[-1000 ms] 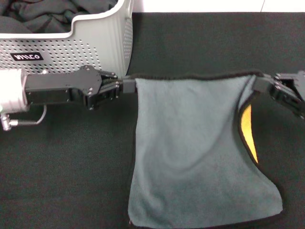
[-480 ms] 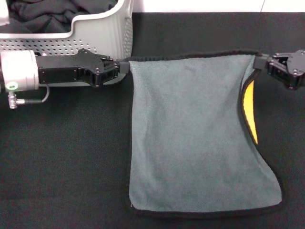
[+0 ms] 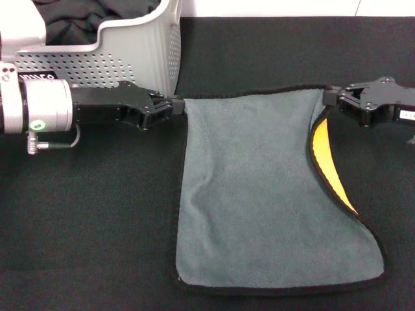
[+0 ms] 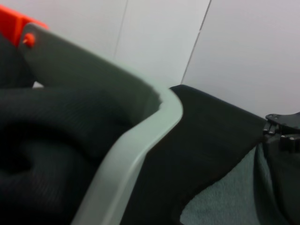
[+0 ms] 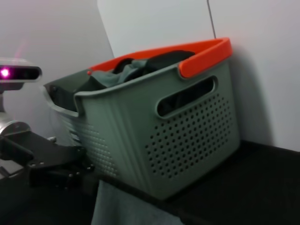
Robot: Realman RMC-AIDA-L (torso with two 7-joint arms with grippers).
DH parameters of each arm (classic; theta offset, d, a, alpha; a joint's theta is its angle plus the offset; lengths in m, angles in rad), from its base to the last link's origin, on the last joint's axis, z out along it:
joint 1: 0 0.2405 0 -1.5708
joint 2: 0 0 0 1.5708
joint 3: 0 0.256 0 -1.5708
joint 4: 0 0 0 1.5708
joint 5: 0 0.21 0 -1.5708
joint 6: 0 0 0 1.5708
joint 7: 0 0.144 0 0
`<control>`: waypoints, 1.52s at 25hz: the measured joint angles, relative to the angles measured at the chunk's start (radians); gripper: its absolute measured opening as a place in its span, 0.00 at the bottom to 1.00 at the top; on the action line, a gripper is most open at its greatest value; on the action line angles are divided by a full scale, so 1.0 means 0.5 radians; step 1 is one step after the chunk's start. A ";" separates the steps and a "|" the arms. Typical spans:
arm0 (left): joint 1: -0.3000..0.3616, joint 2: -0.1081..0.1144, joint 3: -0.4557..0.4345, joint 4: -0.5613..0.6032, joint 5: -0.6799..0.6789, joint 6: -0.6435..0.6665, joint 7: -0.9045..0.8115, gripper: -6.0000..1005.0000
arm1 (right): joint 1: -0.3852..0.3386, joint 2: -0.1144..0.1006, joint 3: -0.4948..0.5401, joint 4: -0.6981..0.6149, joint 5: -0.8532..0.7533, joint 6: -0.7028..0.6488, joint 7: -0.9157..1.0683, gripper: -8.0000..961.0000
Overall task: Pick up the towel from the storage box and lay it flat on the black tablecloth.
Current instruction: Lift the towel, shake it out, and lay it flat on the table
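1. The towel (image 3: 259,194) lies spread on the black tablecloth (image 3: 84,246), with the grey-teal side up and the black bound edge all around it.
2. The near edge and the middle part of the towel rest flat on the tablecloth; the far edge hangs in a shallow curve between the two grippers.
3. The left gripper (image 3: 176,105) is at the far left corner of the towel, and its fingers are closed on this corner.
4. The right gripper (image 3: 329,98) is at the far right corner, and its fingers pinch this corner in the same way.
5. Near the right gripper the towel's side edge is turned over, so a curved strip of the yellow reverse side (image 3: 324,162) shows along the right border.
6. The storage box (image 3: 139,52) stands on the tablecloth at the far left, just behind the left arm. It is a light grey basket with rows of small holes, and its small black label (image 3: 35,78) is partly hidden by the arm.
7. Inside the storage box lies a crumpled black cloth (image 3: 84,19).
8. In the right wrist view the storage box (image 5: 154,131) shows an orange rim (image 5: 201,56) on one side and an oval handle opening.
9. In the left wrist view the rounded rim of the box (image 4: 136,154) fills the foreground; the dark mass inside it is probably the same black cloth (image 4: 42,136), but the view is too close to be sure.
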 joint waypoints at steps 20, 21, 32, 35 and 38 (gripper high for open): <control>-0.011 -0.141 0.006 0.014 0.156 -0.397 0.031 0.05 | 0.021 0.022 -0.018 0.106 -0.021 -0.234 0.007 0.01; -0.011 -0.143 0.004 0.014 0.153 -0.408 0.031 0.05 | 0.021 0.020 -0.018 0.106 -0.021 -0.242 0.007 0.01; -0.011 -0.149 -0.008 0.011 0.143 -0.425 0.031 0.05 | 0.022 0.014 -0.017 0.110 -0.057 -0.302 0.003 0.01; -0.010 -0.149 -0.009 0.011 0.143 -0.428 0.031 0.05 | 0.027 0.015 -0.017 0.104 -0.069 -0.329 -0.001 0.01; -0.010 -0.149 -0.005 0.011 0.142 -0.432 0.031 0.05 | 0.043 0.016 -0.017 0.106 -0.099 -0.342 -0.007 0.01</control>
